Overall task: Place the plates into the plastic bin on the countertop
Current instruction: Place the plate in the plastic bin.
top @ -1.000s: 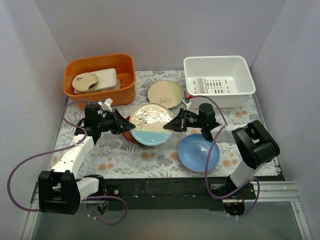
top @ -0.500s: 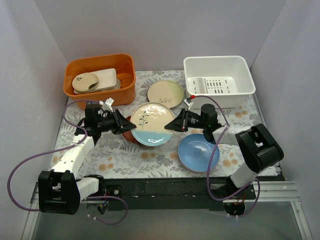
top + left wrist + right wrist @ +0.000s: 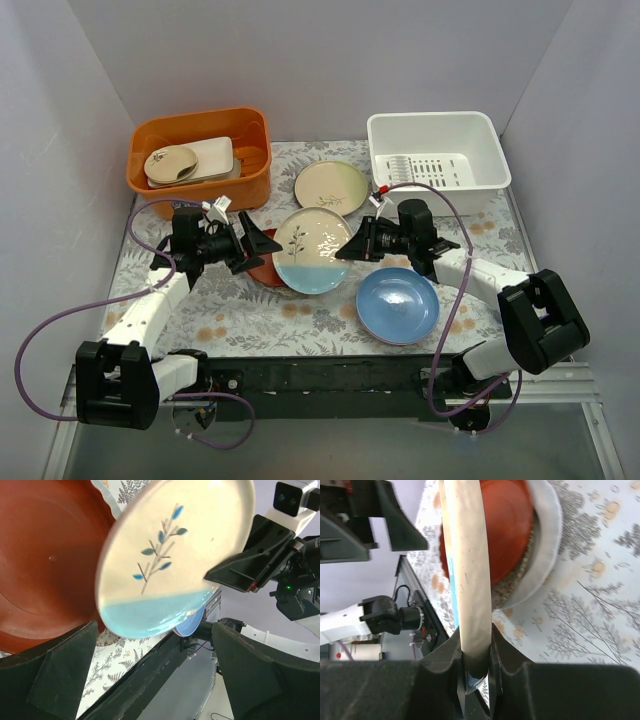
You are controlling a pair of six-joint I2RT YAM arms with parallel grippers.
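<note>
Cream plate [image 3: 312, 250], pale-blue band, blue-leafed sprig (glossy, tilted), pinched at its three-o'clock rim by the right gripper [image 3: 347, 250]; left gripper [image 3: 262, 250] jaws spread at nine.

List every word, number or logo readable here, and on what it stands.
No text can be read in any view.
The cream-and-blue plate bears only a painted sprig.
The white part on the left wrist is too small to read.
</note>
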